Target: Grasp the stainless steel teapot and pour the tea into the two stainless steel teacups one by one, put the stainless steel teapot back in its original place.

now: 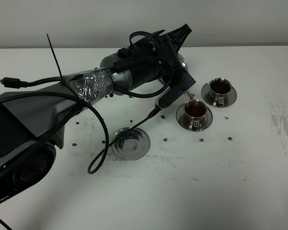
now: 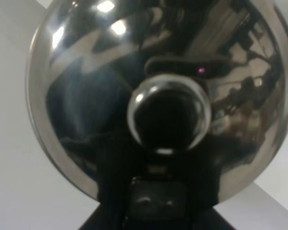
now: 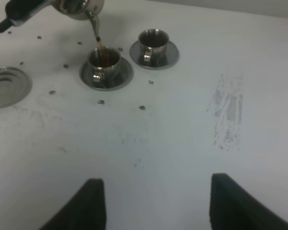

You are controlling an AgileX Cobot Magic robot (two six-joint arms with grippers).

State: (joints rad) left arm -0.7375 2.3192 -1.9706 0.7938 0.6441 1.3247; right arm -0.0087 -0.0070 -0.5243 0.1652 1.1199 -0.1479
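Note:
My left gripper [image 1: 175,40] is shut on the stainless steel teapot [image 1: 182,61] and holds it tilted above the table, mostly hidden behind the arm. A thin stream of tea [image 1: 191,99] runs from its spout into the nearer teacup [image 1: 194,115], which holds reddish tea on its saucer. The farther teacup [image 1: 219,90] also holds dark tea. The flat steel disc [image 1: 130,143] lies bare. The left wrist view is filled by the teapot's lid and knob [image 2: 169,117]. My right gripper [image 3: 158,206] is open and empty, well short of the nearer teacup [image 3: 104,60], the farther teacup [image 3: 153,40], the teapot [image 3: 77,5] and the disc [image 3: 7,85].
A black cable [image 1: 102,139] loops from the left arm down to the table beside the disc. Small dark specks [image 1: 200,140] dot the white table around the cups. A scuffed patch [image 1: 283,127] marks the table at the right.

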